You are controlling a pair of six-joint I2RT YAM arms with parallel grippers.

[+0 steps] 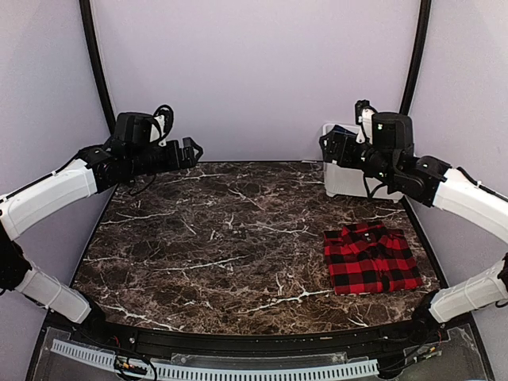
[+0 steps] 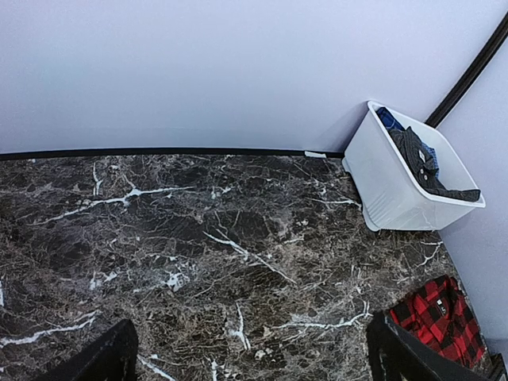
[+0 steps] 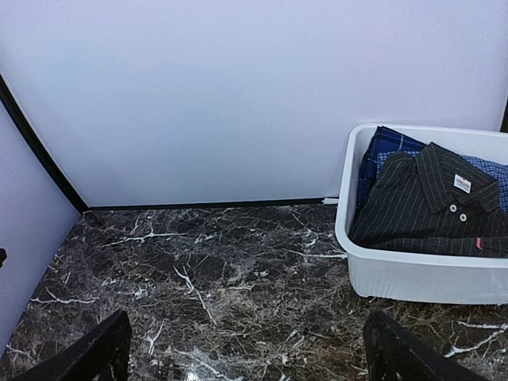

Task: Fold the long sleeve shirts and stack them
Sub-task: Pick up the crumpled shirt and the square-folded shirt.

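The red and black checked shirt [image 1: 371, 258] lies folded flat on the dark marble table [image 1: 222, 238]. It is on the right side, close to the near edge. Its collar points to the back. Nothing is touching it.

The dark striped shirt [image 3: 432, 206] is in the white tub [image 3: 413, 274]. It has thin pale lines, two small light buttons near the collar and a little white tag inside the neck. It lies on top of some blue cloth [image 3: 381, 151], and part of that cloth has checks. The tub stands in the far right corner of the table, next to the back wall [image 1: 254, 71].

The left claw [image 1: 193, 151] is up in the air over the far left part of the table. It points to the right. Its two black fingers [image 2: 103, 361] are spread wide, one at each side of its own camera view. Only bare table shows between them, so it is holding nothing.

The right claw [image 1: 327, 147] is up in the air too, just in front of the tub, and it points to the left. Its fingers [image 3: 87, 353] are also spread wide with nothing between them. From its camera, the tub sits off to the right, past one finger.

Both claws are well apart from the checked shirt.
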